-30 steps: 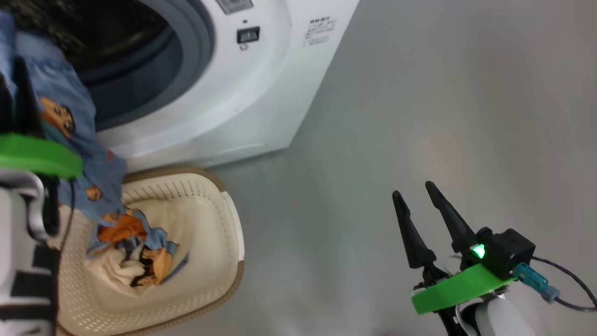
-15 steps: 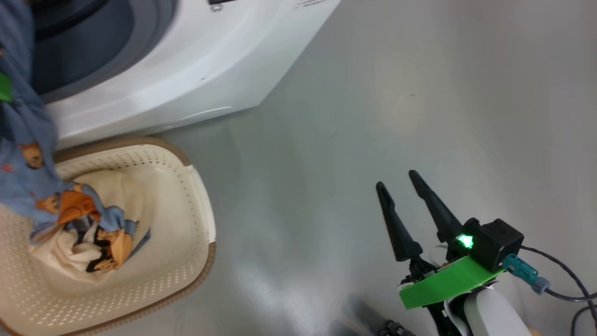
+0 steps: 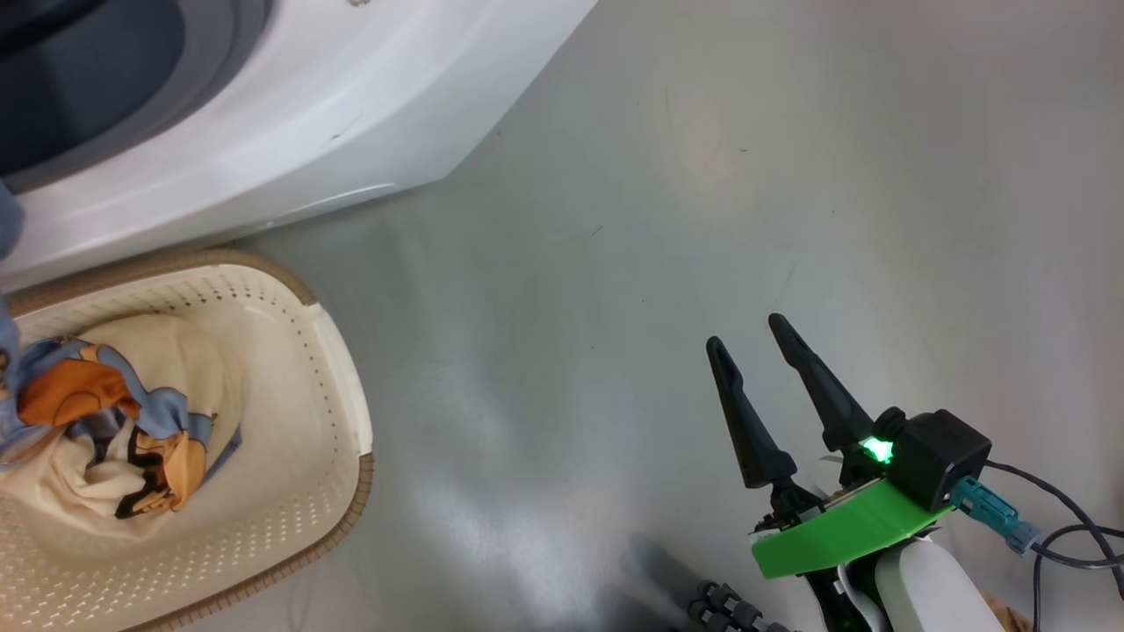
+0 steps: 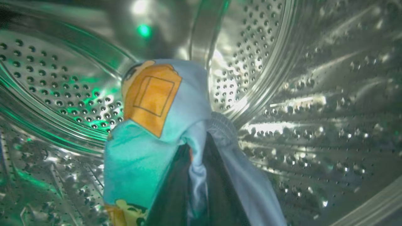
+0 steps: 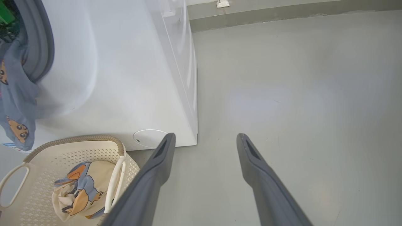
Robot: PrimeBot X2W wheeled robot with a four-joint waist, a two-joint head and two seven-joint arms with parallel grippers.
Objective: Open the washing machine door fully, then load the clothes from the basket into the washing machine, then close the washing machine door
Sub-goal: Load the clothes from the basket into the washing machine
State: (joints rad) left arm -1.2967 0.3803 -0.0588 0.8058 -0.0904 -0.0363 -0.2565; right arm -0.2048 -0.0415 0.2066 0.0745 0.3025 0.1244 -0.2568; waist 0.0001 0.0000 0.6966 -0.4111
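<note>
Glossy grey floor [image 3: 615,219] by the washing machine [image 3: 307,105]
Left pincer [image 4: 198,141] clenched on clothes [image 4: 157,125] in drum [image 4: 282,94], right pincer [image 3: 746,333] released above floor

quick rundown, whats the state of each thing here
washing machine, opening uncovered
blue garment, pinched inside the drum, tail hanging out over the grey ring
basket, upright on the floor, one bundle of clothes inside
left gripper, fingers shut on the blue garment
right gripper, open and empty
</note>
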